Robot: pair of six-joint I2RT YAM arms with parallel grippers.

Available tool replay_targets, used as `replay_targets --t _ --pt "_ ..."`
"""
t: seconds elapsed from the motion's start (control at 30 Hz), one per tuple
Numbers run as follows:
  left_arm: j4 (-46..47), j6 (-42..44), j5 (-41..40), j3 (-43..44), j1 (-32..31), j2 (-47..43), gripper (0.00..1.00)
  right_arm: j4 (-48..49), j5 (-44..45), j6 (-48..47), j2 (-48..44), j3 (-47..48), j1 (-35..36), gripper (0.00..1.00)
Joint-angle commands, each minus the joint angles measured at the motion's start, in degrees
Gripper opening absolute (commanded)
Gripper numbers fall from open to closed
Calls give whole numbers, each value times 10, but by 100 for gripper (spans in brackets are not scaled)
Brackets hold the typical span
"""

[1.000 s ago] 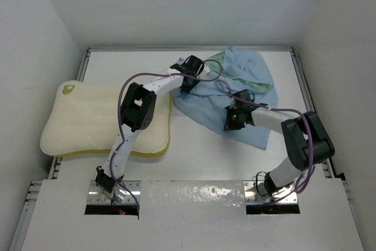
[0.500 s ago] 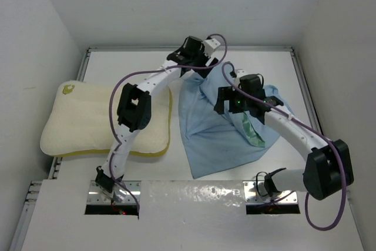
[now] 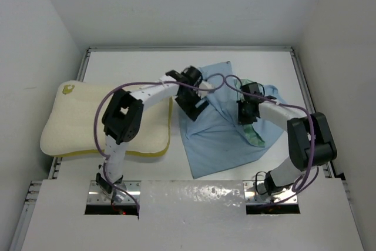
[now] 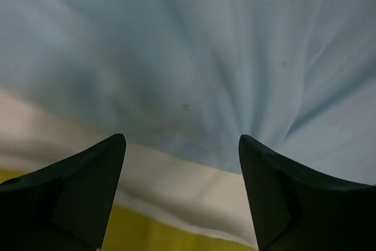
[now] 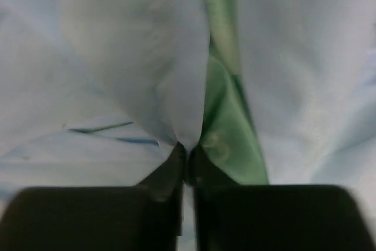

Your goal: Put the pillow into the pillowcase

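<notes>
Pinching the pillowcase, right fingers closed; left fingers spread above it

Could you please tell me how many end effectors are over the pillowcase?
2. The left end effector hangs open over the left edge of the pillowcase, beside the pillow; the right end effector is shut on a fold at its right side.
</notes>
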Motion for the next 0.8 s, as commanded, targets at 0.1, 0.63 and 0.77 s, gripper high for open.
replay_targets --t 0.1,0.63,0.77 --pt "20 -8 -59 -71 -28 38 55 1 -13 -3 2 75 -52 0" --pt "190 37 -325 287 73 199 81 -137 147 -51 23 412 -252 5" --pt "174 8 -284 311 72 172 93 -367 170 -61 278 736 -252 99"
